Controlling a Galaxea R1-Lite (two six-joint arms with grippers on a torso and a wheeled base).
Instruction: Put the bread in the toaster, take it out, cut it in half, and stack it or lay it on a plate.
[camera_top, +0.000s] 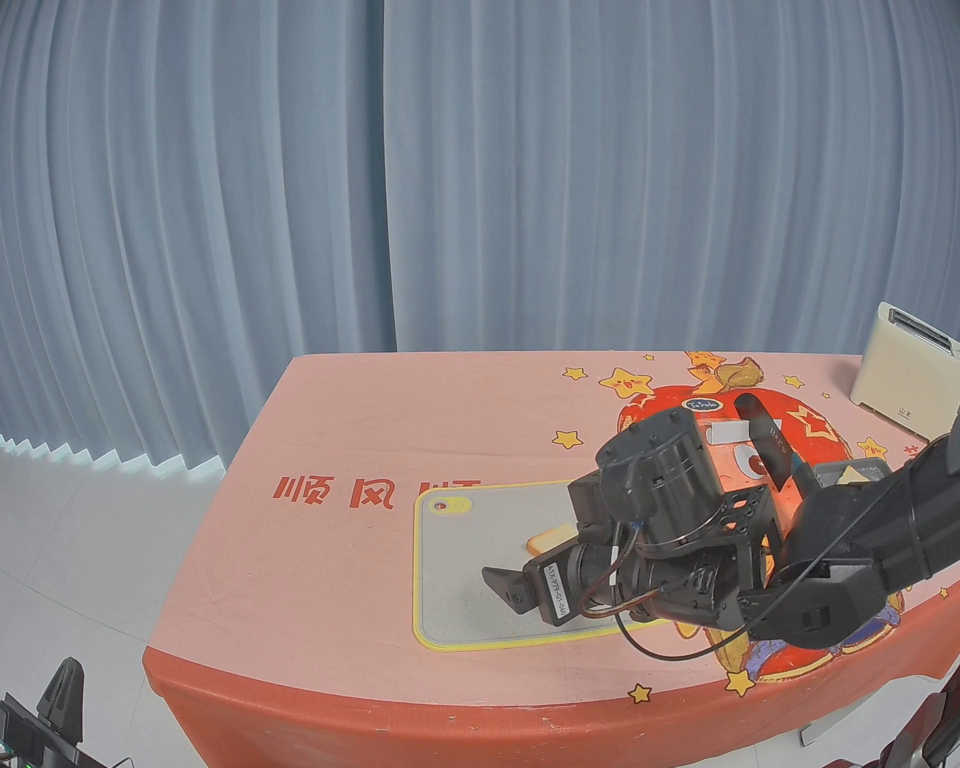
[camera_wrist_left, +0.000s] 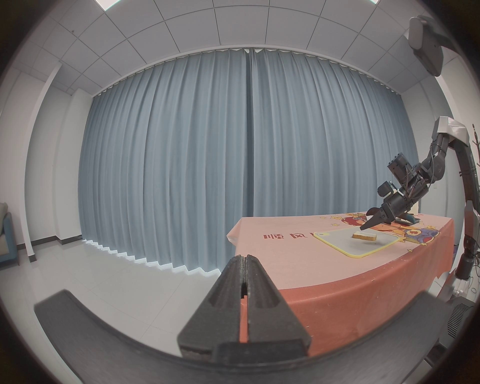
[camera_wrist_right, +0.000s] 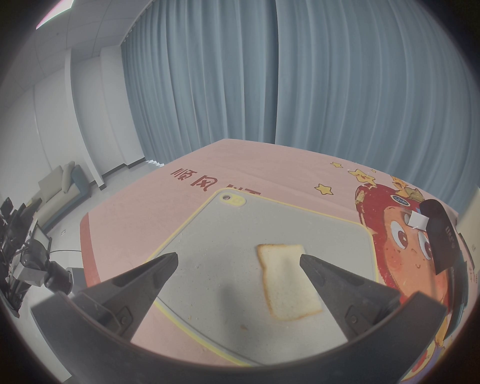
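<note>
A slice of bread (camera_wrist_right: 287, 287) lies flat on the grey cutting board (camera_wrist_right: 215, 240) with a yellow rim, in the middle of the pink table. My right gripper (camera_wrist_right: 237, 260) hovers open just above the board, one finger close to the slice's edge and the other well off to the side, touching nothing. From the head, the right arm covers most of the bread (camera_top: 552, 540), and the right gripper (camera_top: 520, 585) points left over the board (camera_top: 470, 560). The cream toaster (camera_top: 905, 375) stands at the table's far right corner. My left gripper (camera_wrist_left: 243, 285) is shut and empty, low beside the table, far from the bread (camera_wrist_left: 364, 236).
A black object with a white tag (camera_top: 765, 430) lies on the cartoon print right of the board, also seen as a black object (camera_wrist_right: 442, 235) from the right wrist. A dark tray (camera_top: 860, 470) sits behind the right arm. Bare pink cloth (camera_top: 330, 560) spreads left of the board.
</note>
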